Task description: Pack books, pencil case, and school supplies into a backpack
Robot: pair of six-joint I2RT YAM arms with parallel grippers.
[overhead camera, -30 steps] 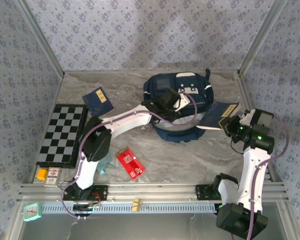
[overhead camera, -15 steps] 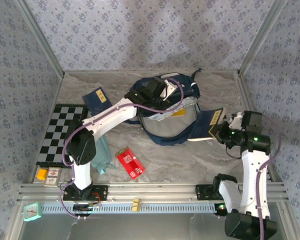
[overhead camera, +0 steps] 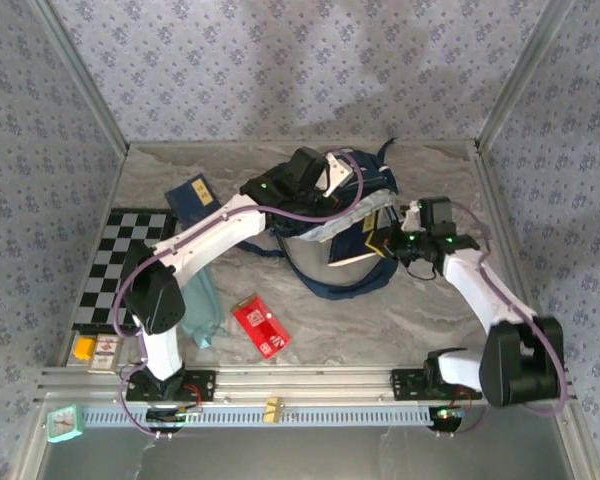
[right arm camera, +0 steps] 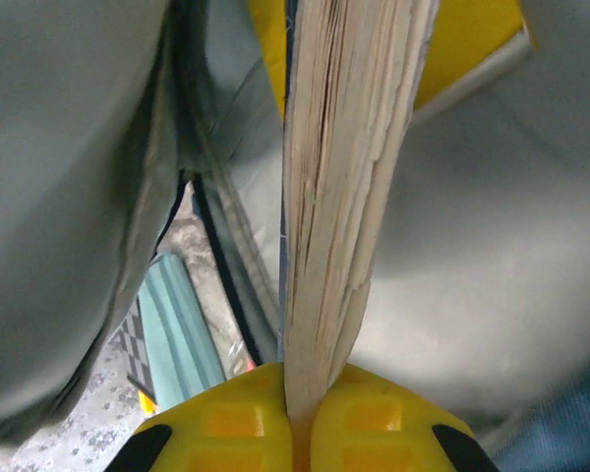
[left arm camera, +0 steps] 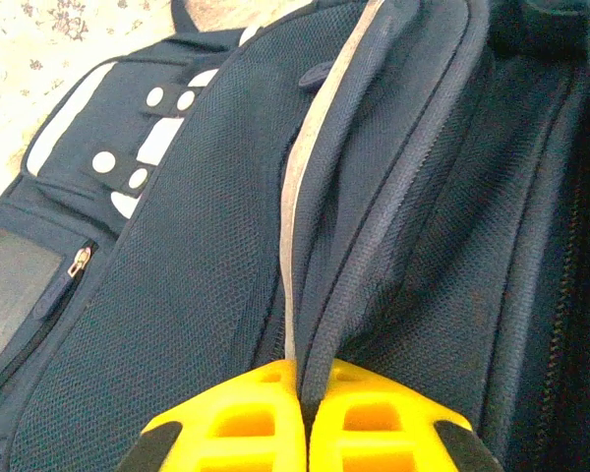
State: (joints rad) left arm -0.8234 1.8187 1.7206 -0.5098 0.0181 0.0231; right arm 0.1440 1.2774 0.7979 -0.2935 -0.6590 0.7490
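The navy backpack (overhead camera: 325,270) lies mid-table with its mouth gaping toward the front and its grey lining (right arm camera: 492,256) showing. My left gripper (overhead camera: 332,182) is shut on the backpack's upper flap edge (left arm camera: 320,246) and holds it raised. My right gripper (overhead camera: 388,242) is shut on a navy book (overhead camera: 360,245) with a yellow label, its page edges (right arm camera: 339,197) standing between the pads, partly inside the opening. A second navy book (overhead camera: 195,200) lies at the left rear. The teal pencil case (overhead camera: 202,310) and the red school supplies packet (overhead camera: 260,326) lie in front.
A checkerboard (overhead camera: 120,265) lies along the left side, with small cards (overhead camera: 95,349) at its near end. A teal clock (overhead camera: 65,423) sits on the front rail. Patterned walls close the back and both sides. Bare marble table (overhead camera: 380,320) lies in front of the backpack.
The left gripper pulled the backpack flap up and back, opening the mouth wide. The right arm swung left from the table's right side, carrying the book into the opening.
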